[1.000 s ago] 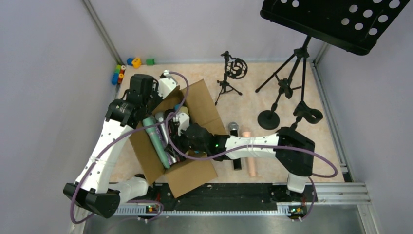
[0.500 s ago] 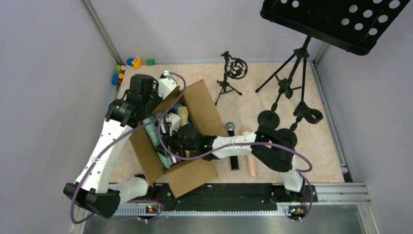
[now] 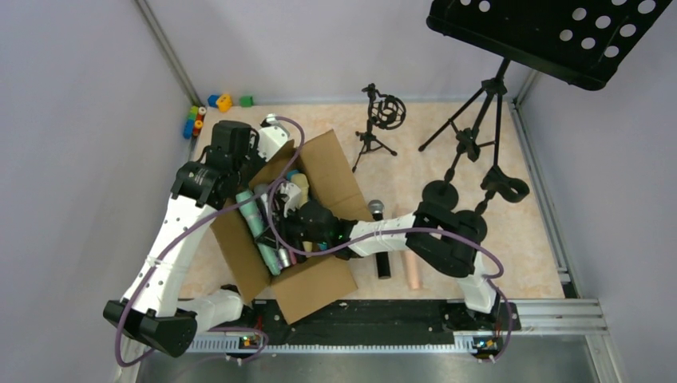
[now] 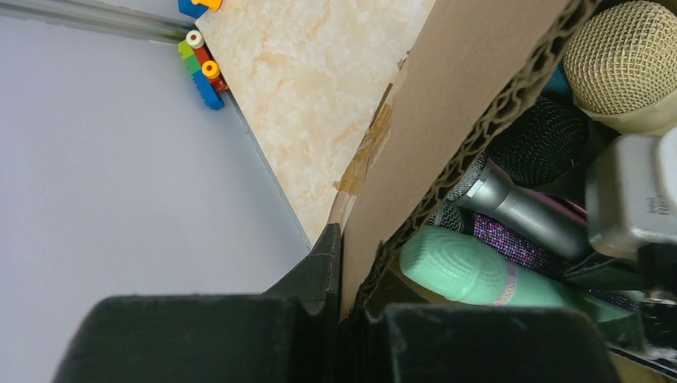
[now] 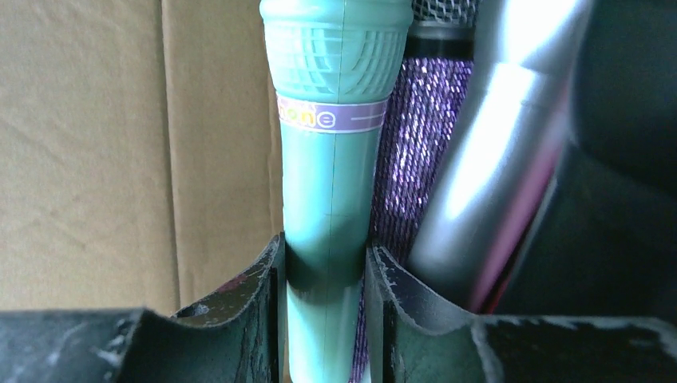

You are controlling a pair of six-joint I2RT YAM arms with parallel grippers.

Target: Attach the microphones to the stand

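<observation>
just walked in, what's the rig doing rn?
The right gripper is down in the cardboard box, closed around the teal microphone. The left gripper pinches the box's wall. A black microphone and a peach microphone lie on the table beside the box. The shock-mount stand and the clip stand hold nothing yet.

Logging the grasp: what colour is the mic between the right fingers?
Teal mic, purple band; best in right wrist view.
</observation>
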